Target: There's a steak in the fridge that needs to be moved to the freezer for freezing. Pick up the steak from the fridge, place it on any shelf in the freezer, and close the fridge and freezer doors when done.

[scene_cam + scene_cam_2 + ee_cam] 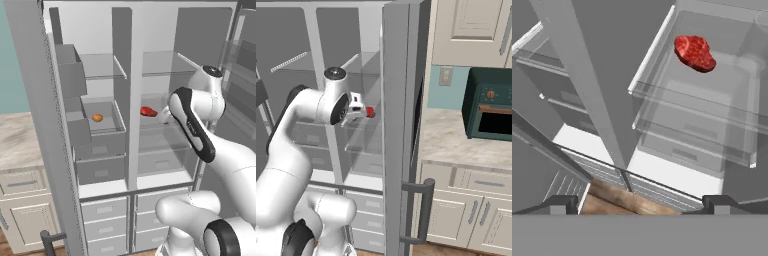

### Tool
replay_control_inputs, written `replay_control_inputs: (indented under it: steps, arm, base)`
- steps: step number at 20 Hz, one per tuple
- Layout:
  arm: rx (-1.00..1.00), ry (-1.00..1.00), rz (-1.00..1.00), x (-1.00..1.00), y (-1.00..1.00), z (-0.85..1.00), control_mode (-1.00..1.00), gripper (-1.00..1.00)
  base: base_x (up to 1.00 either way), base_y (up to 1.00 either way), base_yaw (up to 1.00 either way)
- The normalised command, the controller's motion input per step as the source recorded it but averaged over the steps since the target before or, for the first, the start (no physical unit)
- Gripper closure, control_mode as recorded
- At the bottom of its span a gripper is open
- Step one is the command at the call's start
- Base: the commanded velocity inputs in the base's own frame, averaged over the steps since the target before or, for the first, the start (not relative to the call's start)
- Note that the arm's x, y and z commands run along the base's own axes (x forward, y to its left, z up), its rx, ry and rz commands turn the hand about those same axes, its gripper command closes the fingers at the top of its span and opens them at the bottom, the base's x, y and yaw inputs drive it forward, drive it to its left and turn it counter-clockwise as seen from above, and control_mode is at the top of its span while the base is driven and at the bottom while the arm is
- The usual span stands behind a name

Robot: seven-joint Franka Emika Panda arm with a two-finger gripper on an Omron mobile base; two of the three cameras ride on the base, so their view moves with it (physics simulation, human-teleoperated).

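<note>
Operator: Which step is active?

Technician: The approach. Your gripper [640, 202] is spread wide, holding nothing. The steak [695, 52] lies on a glass fridge shelf [662, 107], ahead of the fingertips. Advance next, then close.

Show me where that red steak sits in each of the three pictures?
Left base view: steak mid-frame, on a glass shelf right of the grey divider.
Right base view: steak left of centre, beside the hand.
Hand view: steak upper right.
Shared landmark: that divider.
</note>
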Motion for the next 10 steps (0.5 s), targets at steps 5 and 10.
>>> replay_control_inputs:
  steps: [5, 10]
  arm:
    - [0.00, -0.04, 0.01, 0.60, 0.07, -0.15, -1.00, -1.00]
    - [0.00, 0.00, 0.00, 0.61, 0.00, -0.16, -1.00, -1.00]
  base:
    - [0.00, 0.00, 0.00]
    - [0.00, 0.00, 0.00]
